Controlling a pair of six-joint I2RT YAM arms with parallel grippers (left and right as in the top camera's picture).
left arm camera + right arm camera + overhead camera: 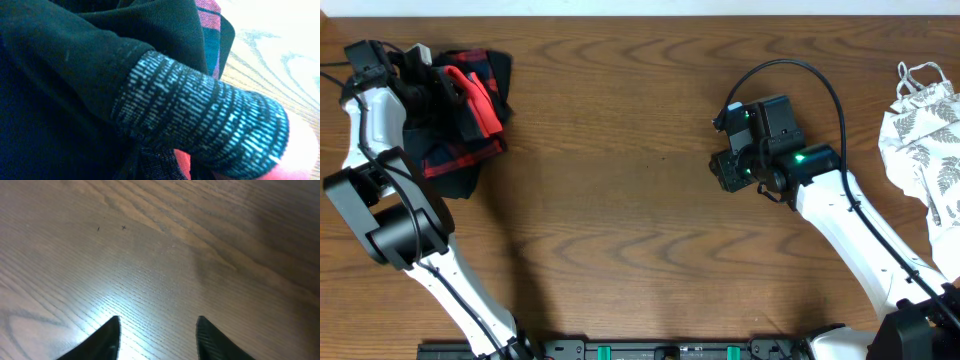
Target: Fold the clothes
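The clothes lie in two places. A heap at the far left holds the black leggings (440, 140) with a coral-red waistband (483, 104) and a red-navy plaid piece (478, 62). My left gripper (438, 84) is over this heap, its fingers just above the cloth. The left wrist view is filled by black fabric (70, 75) and the grey speckled waistband (200, 115), and the dark fingertips show at the bottom edge. The white leaf-print top (925, 140) lies at the right edge. My right gripper (158, 322) hangs open over bare wood, holding nothing, right of the table's middle (732, 170).
The wooden table (620, 150) stretches between the heap and the right arm. The left arm's elbow (380, 215) stands near the left edge. A black rail (620, 350) runs along the front edge.
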